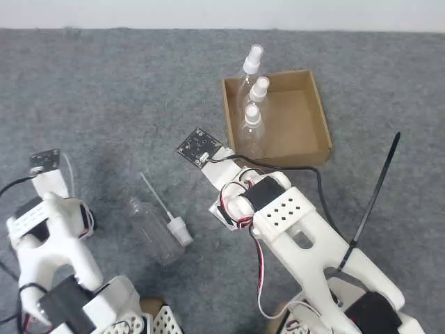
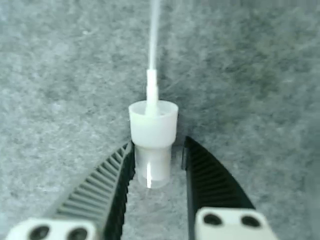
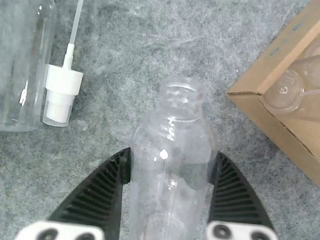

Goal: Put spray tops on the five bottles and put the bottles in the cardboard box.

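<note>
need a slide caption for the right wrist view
Right gripper clasps an open clear bottle near a loose spray top, cardboard box close by on grey carpet.

The table covering is recorded as mottled grey. The cardboard box is noted brown. The bottle is seen clear, the spray top white. The fingers of the left gripper and right gripper are found black, ribbed.
</note>
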Controlling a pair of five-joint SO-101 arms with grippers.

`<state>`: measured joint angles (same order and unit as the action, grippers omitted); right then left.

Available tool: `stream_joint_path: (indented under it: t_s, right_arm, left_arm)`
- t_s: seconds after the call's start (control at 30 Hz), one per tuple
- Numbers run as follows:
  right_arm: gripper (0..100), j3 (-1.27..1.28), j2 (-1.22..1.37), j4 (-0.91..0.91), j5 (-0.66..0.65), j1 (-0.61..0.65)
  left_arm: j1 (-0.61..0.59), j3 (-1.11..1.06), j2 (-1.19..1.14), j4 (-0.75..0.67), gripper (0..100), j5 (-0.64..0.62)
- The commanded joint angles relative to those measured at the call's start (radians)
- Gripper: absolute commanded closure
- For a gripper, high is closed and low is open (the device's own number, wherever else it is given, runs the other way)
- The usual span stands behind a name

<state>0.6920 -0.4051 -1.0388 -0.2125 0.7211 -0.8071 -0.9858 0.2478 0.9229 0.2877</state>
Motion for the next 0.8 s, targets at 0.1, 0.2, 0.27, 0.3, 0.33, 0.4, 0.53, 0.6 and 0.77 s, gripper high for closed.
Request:
stream_joint_path:
  t_s: [0.1, 0.2, 0.27, 0.3, 0.33, 0.4, 0.53, 0.6, 0.77]
  right_arm:
    - [87.3, -0.014, -0.051, 0.013, -0.015, -0.013]
    - [87.3, -0.014, -0.051, 0.013, -0.015, -0.013]
    - [87.3, -0.014, -0.051, 0.013, -0.015, -0.013]
    - [87.3, -0.014, -0.051, 0.013, -0.015, -0.013]
    - [87.3, -0.014, -0.051, 0.013, -0.015, -0.013]
    - [87.3, -0.014, -0.051, 0.013, -0.015, -0.013]
    - [87.3, -0.014, -0.051, 0.013, -0.015, -0.013]
    - [87.3, -0.014, -0.051, 0.013, -0.015, -0.013]
    - [87.3, -0.014, -0.051, 0.013, -0.015, -0.013]
  left_arm:
    - [0.015, 0.008, 0.014, -0.014, 87, -0.229]
    - [0.015, 0.010, 0.015, -0.015, 89, -0.276]
    - [0.015, 0.024, 0.015, -0.017, 95, -0.338]
    - [0.015, 0.036, 0.015, -0.018, 99, -0.376]
    - [0.015, 0.044, 0.015, -0.017, 99, -0.419]
    - [0.015, 0.050, 0.015, -0.015, 99, -0.517]
    - [0.015, 0.051, 0.015, -0.015, 99, -0.678]
    - [0.015, 0.053, 0.015, -0.015, 99, -0.712]
    - [0.060, 0.045, 0.012, -0.012, 99, -0.856]
